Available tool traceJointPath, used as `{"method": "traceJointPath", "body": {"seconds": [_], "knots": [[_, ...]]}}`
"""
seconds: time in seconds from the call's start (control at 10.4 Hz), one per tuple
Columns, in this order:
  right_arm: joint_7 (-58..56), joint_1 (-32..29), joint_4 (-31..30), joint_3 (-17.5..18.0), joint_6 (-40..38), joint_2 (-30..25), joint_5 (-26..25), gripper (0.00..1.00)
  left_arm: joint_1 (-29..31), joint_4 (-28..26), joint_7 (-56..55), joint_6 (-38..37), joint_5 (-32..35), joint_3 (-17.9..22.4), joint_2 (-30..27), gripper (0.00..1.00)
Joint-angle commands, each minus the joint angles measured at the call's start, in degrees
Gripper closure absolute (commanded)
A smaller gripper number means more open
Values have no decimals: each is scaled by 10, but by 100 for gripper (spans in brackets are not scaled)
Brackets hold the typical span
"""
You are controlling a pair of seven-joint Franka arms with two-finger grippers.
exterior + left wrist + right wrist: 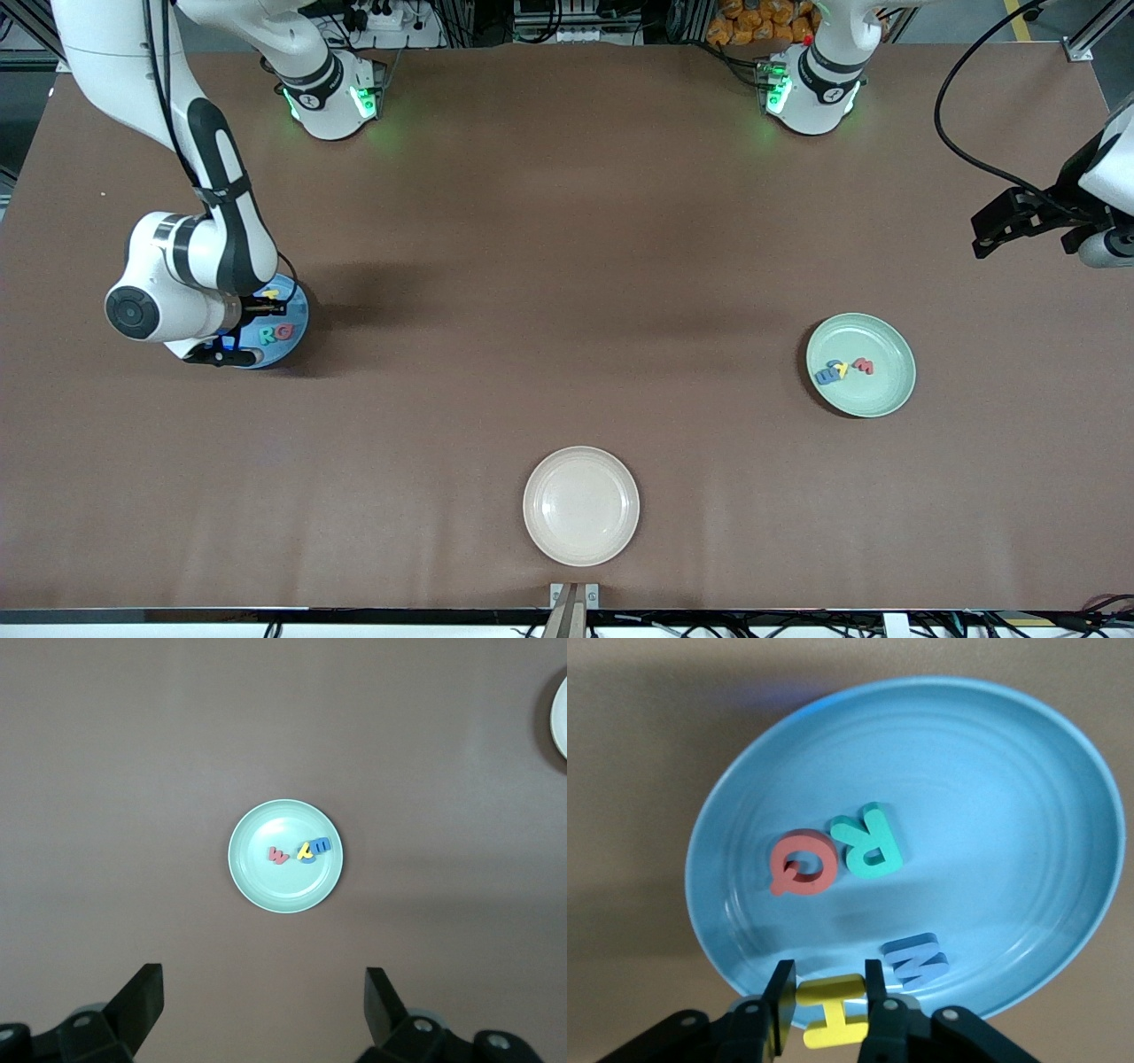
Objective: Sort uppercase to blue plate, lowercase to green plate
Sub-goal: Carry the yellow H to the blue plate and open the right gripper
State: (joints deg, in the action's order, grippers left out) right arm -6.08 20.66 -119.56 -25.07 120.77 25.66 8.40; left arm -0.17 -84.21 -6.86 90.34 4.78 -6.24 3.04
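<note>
Four capitals at the blue plate, toward the right arm's end of the table: red Q and teal-green R lying touching each other, blue M flat near the rim, yellow H with one long bar end to end between the narrow jaws of the right gripper, low over the plate. Toward the left arm's end, green plate holding red w, yellow curved letter and blue letters bunched in a row. Left gripper waiting high above, jaws wide, nothing between. Cream plate nearest the front camera.
</note>
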Motion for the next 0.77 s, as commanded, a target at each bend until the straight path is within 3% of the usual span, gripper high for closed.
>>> {"method": "traceJointPath", "body": {"seconds": [0.0,0.39,0.48,0.68], "knots": [[-3,3,-16,-3,7,-18,12,8,3,-2,8,-7,-14,2,-8,0],[-4,-27,29,-2,-10,-39,11,0,3,-3,8,-11,-14,2,-8,0],[-4,-46,57,1,-38,-55,7,0,3,-3,8,-11,-14,2,-8,0],[-7,-82,177,5,-169,-63,-13,0,3,-3,8,-14,-14,1,-8,0]]}}
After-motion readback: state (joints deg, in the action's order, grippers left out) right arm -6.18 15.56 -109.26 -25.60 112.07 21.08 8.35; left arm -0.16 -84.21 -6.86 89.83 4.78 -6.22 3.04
